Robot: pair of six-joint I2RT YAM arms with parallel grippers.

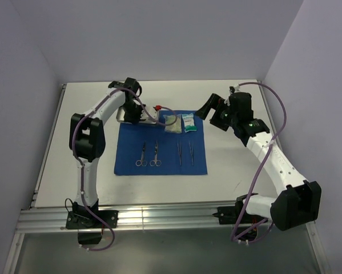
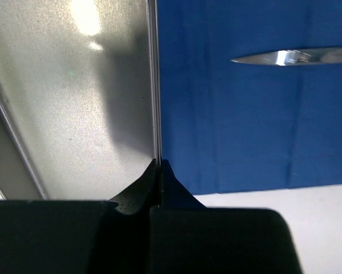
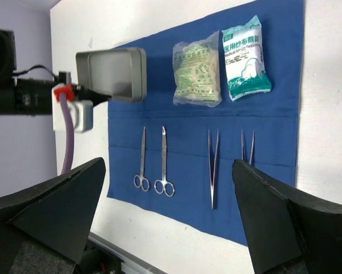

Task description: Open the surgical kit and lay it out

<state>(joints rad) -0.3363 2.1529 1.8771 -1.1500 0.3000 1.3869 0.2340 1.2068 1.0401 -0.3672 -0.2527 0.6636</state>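
Note:
The royal-blue cloth lies spread flat. On it are two packets, two scissors and two tweezers. The steel tray is at the cloth's far left corner. My left gripper is shut on the tray's rim; in the left wrist view the fingertips pinch the thin edge between the tray and the cloth. My right gripper is wide open and empty, raised right of the cloth; its view shows the tray and the packets.
The white table's aluminium rail runs along the near edge. Purple walls stand close on the left, the back and the right. A scissors tip shows in the left wrist view. Bare white table lies right of the cloth.

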